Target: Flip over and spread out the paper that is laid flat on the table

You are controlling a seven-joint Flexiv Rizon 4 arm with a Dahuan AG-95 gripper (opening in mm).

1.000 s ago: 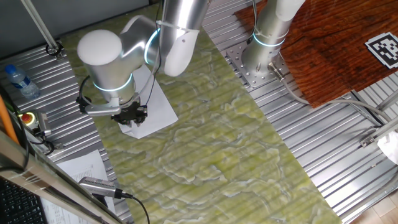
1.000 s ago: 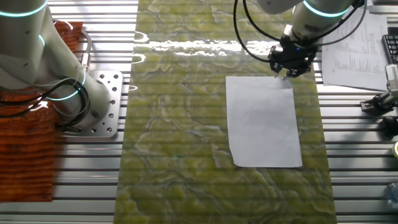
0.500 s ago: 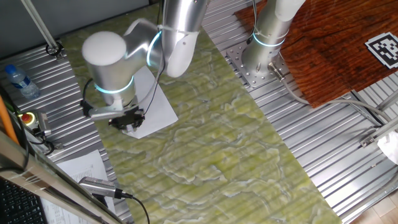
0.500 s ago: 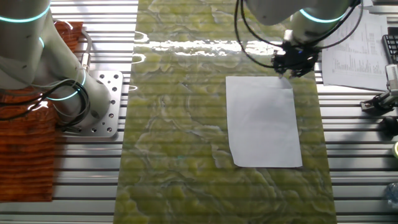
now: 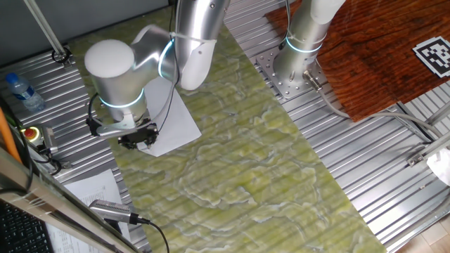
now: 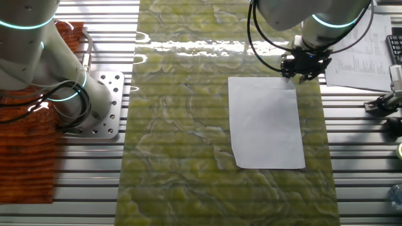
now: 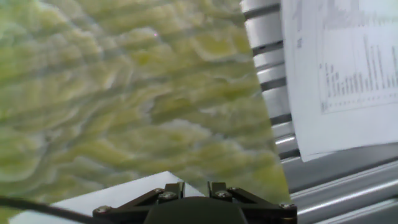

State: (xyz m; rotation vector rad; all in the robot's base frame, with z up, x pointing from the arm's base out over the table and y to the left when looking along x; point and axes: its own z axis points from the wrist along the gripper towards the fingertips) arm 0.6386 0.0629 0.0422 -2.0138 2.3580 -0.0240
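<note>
The paper (image 6: 267, 122) lies flat on the green-yellow mat of the table (image 6: 182, 125), a plain white sheet. In the one fixed view the paper (image 5: 172, 119) is partly hidden under the arm. My gripper (image 6: 306, 66) hangs over the sheet's far right corner, close to the mat's edge; it also shows in the one fixed view (image 5: 137, 137). In the hand view my gripper (image 7: 194, 190) shows two fingers with a narrow gap, and the paper's corner (image 7: 112, 193) lies just under them on the mat (image 7: 124, 93). Nothing is held.
A printed sheet (image 6: 361, 44) lies on the ribbed metal panel right of the gripper, also in the hand view (image 7: 348, 68). A second arm's base (image 6: 81, 100) stands on the left panel. A water bottle (image 5: 21, 91) and a reddish wood board (image 5: 380, 49) sit at the sides.
My gripper has shifted sideways toward the paper's corner near the mat's edge and the printed sheet. The paper has not moved.
</note>
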